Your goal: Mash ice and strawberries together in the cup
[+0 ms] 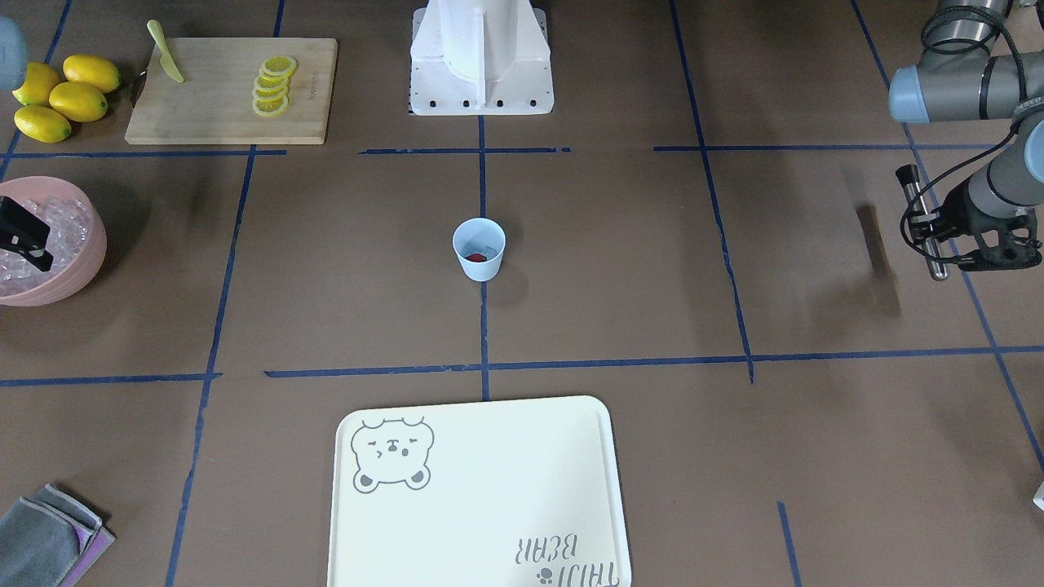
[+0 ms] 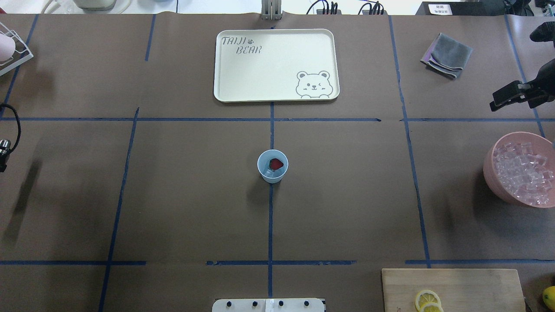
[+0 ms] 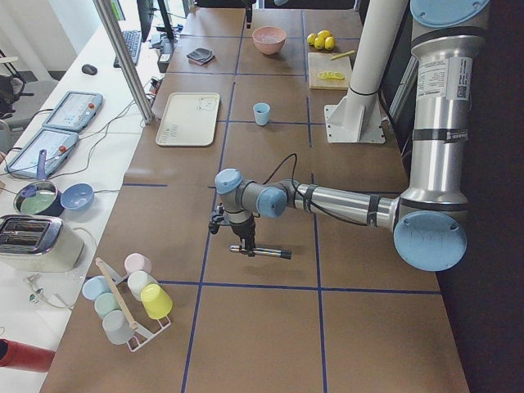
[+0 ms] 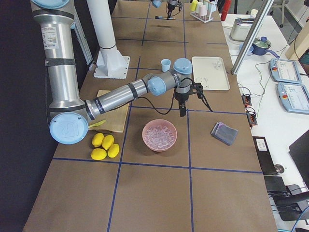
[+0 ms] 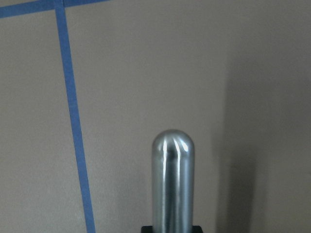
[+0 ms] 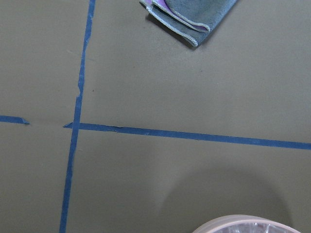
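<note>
The pale blue cup [image 2: 272, 166] [image 1: 479, 249] stands upright at the table's centre. Inside it lie a red strawberry [image 2: 276, 163] and a clear ice cube [image 2: 269, 173]. More ice [image 2: 522, 173] fills the pink bowl [image 1: 91, 265]. My left gripper [image 1: 930, 231] hovers far to the cup's side, shut on a steel muddler rod [image 1: 913, 191] [image 5: 172, 184]. Above the far rim of the pink bowl hangs my right gripper [image 2: 498, 102] [image 1: 33, 249]. Whether its fingers are open or shut is not clear, and nothing shows between them.
A pale bear-print tray [image 1: 481, 497] lies beyond the cup. A cutting board [image 1: 204, 106] holds lemon slices [image 1: 273, 86] and a green knife [image 1: 165, 61], with whole lemons [image 1: 61, 94] beside it. A grey cloth [image 2: 446, 55] lies past the bowl. A cup rack [image 3: 131, 303] stands at the left end.
</note>
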Controlling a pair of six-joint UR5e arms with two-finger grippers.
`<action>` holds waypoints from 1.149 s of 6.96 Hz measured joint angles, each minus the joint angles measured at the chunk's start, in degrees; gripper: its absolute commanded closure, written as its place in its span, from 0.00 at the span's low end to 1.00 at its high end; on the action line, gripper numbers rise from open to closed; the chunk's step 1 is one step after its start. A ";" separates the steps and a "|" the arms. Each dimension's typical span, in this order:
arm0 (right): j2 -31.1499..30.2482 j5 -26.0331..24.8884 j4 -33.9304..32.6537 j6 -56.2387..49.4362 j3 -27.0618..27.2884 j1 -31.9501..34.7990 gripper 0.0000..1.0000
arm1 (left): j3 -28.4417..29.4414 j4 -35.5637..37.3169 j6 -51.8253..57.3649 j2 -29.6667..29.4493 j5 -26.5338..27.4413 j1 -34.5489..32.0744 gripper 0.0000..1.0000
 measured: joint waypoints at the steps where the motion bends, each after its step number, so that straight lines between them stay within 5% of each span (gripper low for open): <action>1: -0.05 0.00 0.00 0.08 0.04 0.00 0.00 | 1.60 -0.03 0.04 -0.87 0.05 0.00 1.00; 8: -0.09 0.00 0.00 0.26 0.09 0.00 0.00 | 7.75 -0.10 -0.21 -3.27 0.22 -0.40 1.00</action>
